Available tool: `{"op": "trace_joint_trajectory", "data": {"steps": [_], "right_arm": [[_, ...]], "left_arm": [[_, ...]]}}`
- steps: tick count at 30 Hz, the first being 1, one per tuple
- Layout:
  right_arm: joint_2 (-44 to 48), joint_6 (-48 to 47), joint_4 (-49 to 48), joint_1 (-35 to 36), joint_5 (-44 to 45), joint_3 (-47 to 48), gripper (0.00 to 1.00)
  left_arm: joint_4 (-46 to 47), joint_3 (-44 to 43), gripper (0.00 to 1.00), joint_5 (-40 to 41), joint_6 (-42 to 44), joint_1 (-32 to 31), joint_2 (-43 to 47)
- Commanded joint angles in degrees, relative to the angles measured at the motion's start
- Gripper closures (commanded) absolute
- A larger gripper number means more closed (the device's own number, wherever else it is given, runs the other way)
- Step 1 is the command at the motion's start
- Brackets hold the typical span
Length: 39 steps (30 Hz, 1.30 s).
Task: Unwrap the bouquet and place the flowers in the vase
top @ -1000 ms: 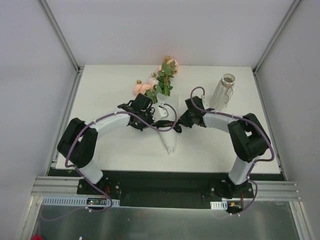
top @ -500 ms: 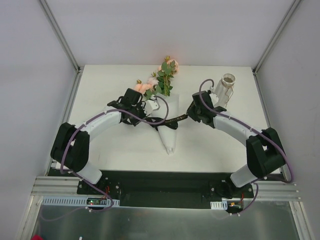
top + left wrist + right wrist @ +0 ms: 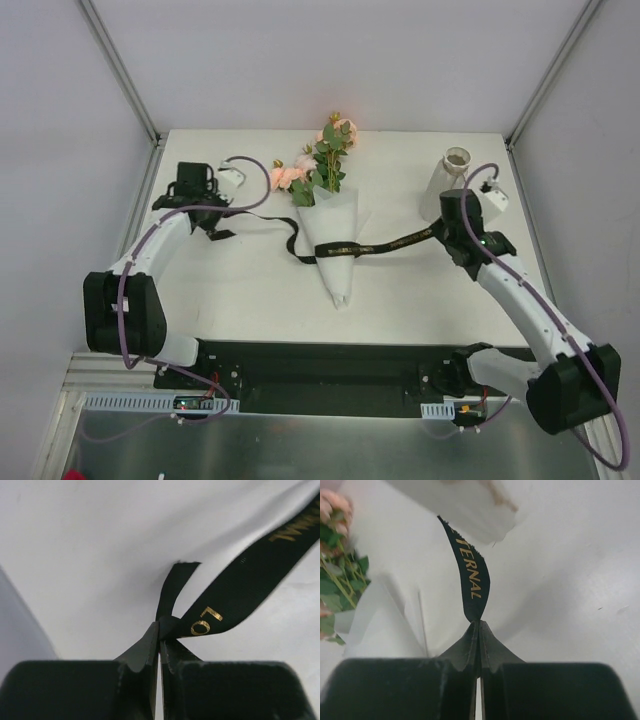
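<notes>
Both arms have swung apart since a second ago, when they crowded the bouquet's middle, and the bow is now pulled out into a long dark ribbon (image 3: 345, 249) that is still wrapped around the paper. From the overhead view, the bouquet (image 3: 335, 225) lies flat near the centre of the white table (image 3: 250, 290). Its long axis runs from near to far, with the pointed tip of the white paper cone (image 3: 338, 285) toward the arms and the open end facing the back edge. The flowers (image 3: 325, 160), peach-pink roses with green leaves, stick out of that far end, and their stems are inside the cone. The left gripper (image 3: 207, 213) is out at the far left and the right gripper (image 3: 438, 231) at the far right, each at one end of the ribbon. The vase (image 3: 447, 178) stands upright at the far right, mouth up, just behind the right arm and well apart from the flowers. In the left wrist view, the left gripper (image 3: 160, 630) is pinched fully together on the ribbon (image 3: 250, 580), which has gold lettering. In the right wrist view, the right gripper (image 3: 479, 625) is likewise clamped tight on the ribbon (image 3: 472, 580). The paper cone (image 3: 375, 620) and the flowers (image 3: 337, 540) lie to the left.
</notes>
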State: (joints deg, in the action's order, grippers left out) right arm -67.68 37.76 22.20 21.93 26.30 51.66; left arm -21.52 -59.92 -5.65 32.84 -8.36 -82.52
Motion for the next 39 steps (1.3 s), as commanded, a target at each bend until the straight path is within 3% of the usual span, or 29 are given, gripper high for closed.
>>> {"op": "trace_joint_trajectory", "data": {"steps": [1,4,5,6,8,9,10,13,18,21,26,29,39], "right_arm": [[10.26,-5.58,6.89,-6.01,9.99,-0.77,0.98],[11.78,-8.22,7.68,-10.85,9.12,-0.77,0.9],[11.69,-8.84,8.21,-11.47,9.03,0.19,0.86],[11.52,-9.89,8.21,-11.3,8.85,0.54,0.84],[10.55,-13.92,7.17,-10.34,6.31,1.25,0.6],[10.38,-15.16,7.07,-8.94,6.22,1.95,0.53],[10.38,-18.91,6.72,-7.01,7.43,2.13,0.35],[9.85,-24.81,6.19,3.44,11.03,3.71,0.17],[8.45,-37.39,6.63,23.04,11.49,4.94,0.09],[6.34,-46.77,5.32,35.16,7.27,4.24,0.07],[-4.46,-53.92,6.9,50.45,8.4,5.73,0.07],[-9.48,-56.47,4.97,53.91,9.64,6.08,0.07],[-21.87,-62.45,-3.21,54.18,12.54,7.58,0.07]], "left_arm": [[-1.33,-0.46,1.0,6.7,-3.04,11.59,2.89],[-0.89,0.68,0.99,6.18,-2.78,15.3,4.64],[-0.81,1.81,0.89,5.74,-2.69,15.48,5.87],[-0.89,2.43,0.48,5.74,-2.61,15.48,6.58],[-1.24,3.84,0.12,1.88,-3.04,15.48,8.5],[-1.68,4.19,0.01,1.35,-3.31,15.48,9.13],[-2.12,4.46,0.01,-0.66,-3.48,15.48,9.83],[-4.22,5.43,0.01,-3.48,-3.4,15.48,11.85],[-5.9,7.97,0.01,-8.67,-1.64,15.39,14.32],[-5.9,9.91,0.01,-8.59,-1.02,15.39,14.06],[-5.9,12.28,0.01,-7.1,-1.29,15.48,12.47],[-5.9,13.68,0.01,-7.44,-0.85,15.39,13.17],[-5.02,14.48,0.01,-7.62,-1.81,15.48,13.79]]}}
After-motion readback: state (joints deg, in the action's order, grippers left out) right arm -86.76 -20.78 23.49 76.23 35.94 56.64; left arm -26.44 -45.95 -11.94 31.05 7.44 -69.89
